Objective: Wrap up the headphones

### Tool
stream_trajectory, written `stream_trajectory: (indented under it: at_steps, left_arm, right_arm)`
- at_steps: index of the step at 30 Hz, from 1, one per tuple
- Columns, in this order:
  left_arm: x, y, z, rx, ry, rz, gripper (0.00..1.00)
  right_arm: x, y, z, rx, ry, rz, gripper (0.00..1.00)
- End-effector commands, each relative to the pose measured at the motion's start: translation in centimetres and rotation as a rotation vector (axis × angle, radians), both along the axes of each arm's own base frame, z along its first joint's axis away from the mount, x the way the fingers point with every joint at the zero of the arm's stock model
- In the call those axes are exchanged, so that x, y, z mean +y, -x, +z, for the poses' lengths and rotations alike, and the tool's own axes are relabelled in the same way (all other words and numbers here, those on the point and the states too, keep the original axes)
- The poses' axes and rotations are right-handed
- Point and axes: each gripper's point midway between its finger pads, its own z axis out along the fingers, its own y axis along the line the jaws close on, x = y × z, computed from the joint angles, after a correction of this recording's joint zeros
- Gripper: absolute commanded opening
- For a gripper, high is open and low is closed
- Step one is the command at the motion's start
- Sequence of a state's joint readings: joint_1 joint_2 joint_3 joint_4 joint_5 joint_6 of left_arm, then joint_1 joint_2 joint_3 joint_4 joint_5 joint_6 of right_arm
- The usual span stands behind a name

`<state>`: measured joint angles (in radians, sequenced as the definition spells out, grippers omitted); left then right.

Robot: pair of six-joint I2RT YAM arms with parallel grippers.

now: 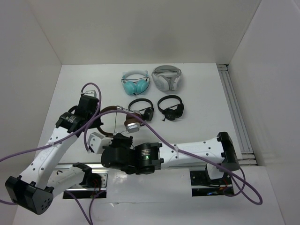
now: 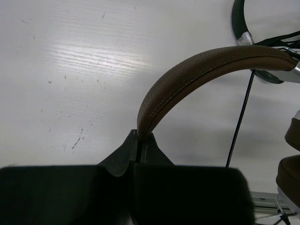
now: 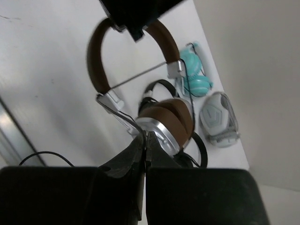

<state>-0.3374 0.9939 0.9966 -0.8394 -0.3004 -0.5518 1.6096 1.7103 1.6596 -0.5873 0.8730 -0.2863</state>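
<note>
Black fingers of the right gripper [image 3: 145, 143] were pressed together, their tips just beside the silver rim of the ear cups [image 3: 166, 119]. I could not tell whether anything thin was pinched between them. The headphones [image 1: 132, 125] hung left of centre above the table [image 1: 201, 122], between my two arms, with the brown-padded cups lying against each other. Past the cups the brown headband [image 2: 211, 63] arched away, and the left gripper [image 2: 139, 143] was clamped on its far curve, the band wedged between the closed fingers. A thin black cable [image 2: 240, 119] ran down beneath the band in the left wrist view. Farther back, one small black pair [image 1: 142, 108] lay beside a second black pair [image 1: 171, 107], near the brown set but apart from both grippers. At the far end a teal pair [image 1: 136, 83] rested just beside a white-grey pair [image 1: 167, 77].
</note>
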Motion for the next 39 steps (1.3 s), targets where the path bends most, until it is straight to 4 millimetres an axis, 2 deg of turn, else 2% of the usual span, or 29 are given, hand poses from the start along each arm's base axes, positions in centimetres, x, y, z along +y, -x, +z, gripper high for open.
stream_trajectory:
  at_steps: [1,2,3,5,6,11,15,19,21,22,24,29,36,39]
  left_arm:
    - [-0.5,-1.2,1.9,-0.071,0.024,-0.004,0.00]
    - [-0.5,-1.2,1.9,-0.071,0.024,-0.004,0.00]
    - [-0.7,-1.2,1.9,-0.068,0.032,-0.011,0.00]
    - [-0.8,-1.1,1.9,-0.066,0.040,-0.018,0.00]
    - [-1.0,-0.9,1.5,-0.057,0.037,-0.027,0.00]
    - [-1.2,-0.7,1.2,-0.057,0.031,-0.043,0.00]
    - [-1.6,-0.6,1.4,-0.062,0.042,-0.059,0.00]
    - [-1.8,-0.6,1.7,-0.079,0.049,-0.069,0.00]
    - [-1.8,-0.6,1.7,-0.079,0.049,-0.069,0.00]
    - [-2.1,-0.5,1.7,-0.079,0.049,-0.080,0.00]
    - [-2.1,-0.5,1.7,-0.079,0.049,-0.080,0.00]
    - [-2.3,-0.3,1.6,-0.082,0.042,-0.091,0.00]
    - [-2.3,-0.2,1.8,-0.092,0.039,-0.094,0.00]
    - [-2.5,-0.1,1.8,-0.092,0.040,-0.103,0.00]
  right_arm:
    - [-2.6,-2.0,3.4,-0.149,-0.131,-0.175,0.00]
    - [-2.2,-2.3,4.0,-0.166,-0.203,-0.206,0.00]
    - [-2.9,-2.7,2.9,-0.208,-0.188,-0.254,0.00]
    - [-2.8,-2.9,3.9,-0.236,-0.257,-0.270,0.00]
    - [-3.0,-3.0,3.2,-0.250,-0.253,-0.277,0.00]
    - [-2.6,-3.4,4.3,-0.248,-0.336,-0.275,0.02]
    - [-2.7,-3.4,5.6,-0.249,-0.393,-0.282,0.07]
    - [-3.7,-3.8,7.0,-0.242,-0.437,-0.286,0.15]
    - [-5.0,-4.7,8.3,-0.247,-0.460,-0.311,0.16]
    - [-4.8,-4.6,8.2,-0.247,-0.452,-0.301,0.16]
    - [-6.1,-5.5,9.1,-0.256,-0.461,-0.325,0.20]
    - [-7.3,-6.5,10.3,-0.244,-0.509,-0.319,0.23]
    - [-7.4,-7.9,10.1,-0.247,-0.499,-0.320,0.20]
    - [-7.8,-9.3,9.9,-0.247,-0.493,-0.330,0.18]
